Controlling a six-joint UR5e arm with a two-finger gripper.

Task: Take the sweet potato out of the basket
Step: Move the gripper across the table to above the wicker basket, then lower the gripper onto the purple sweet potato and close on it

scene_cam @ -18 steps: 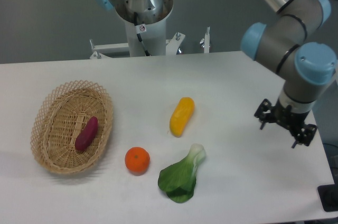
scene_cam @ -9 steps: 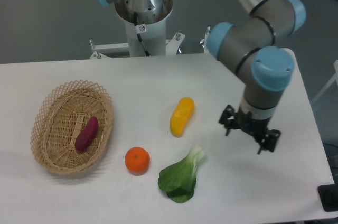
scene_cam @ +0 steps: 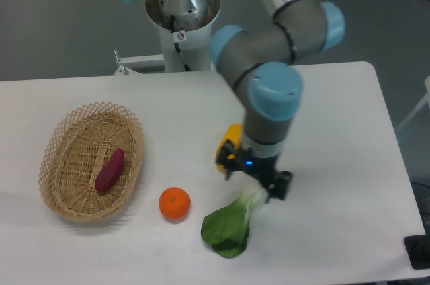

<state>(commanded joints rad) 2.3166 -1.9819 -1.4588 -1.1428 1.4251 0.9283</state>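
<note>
Moved: pincer (scene_cam: 254, 179) came left, now over the yellow vegetable (scene_cam: 230, 142), spread, holding nothing.
Basket (scene_cam: 64, 199): one.
Sweet potato (scene_cam: 110, 169): one, inside.
Orange (scene_cam: 175, 203): one.
Leafy green (scene_cam: 230, 227): one.

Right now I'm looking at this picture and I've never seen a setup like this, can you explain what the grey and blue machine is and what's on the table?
That is a robot arm, grey tubes joined by blue-capped joints, seen by one fixed camera looking down at a white table. At the arm's tip is a two-finger gripper, hanging over the middle of the table and holding nothing; whether it is open I cannot tell. On the left sits a wicker basket with a sweet potato lying inside. Out on the table are an orange, a bok choy and a yellow vegetable, partly hidden behind the gripper.
</note>
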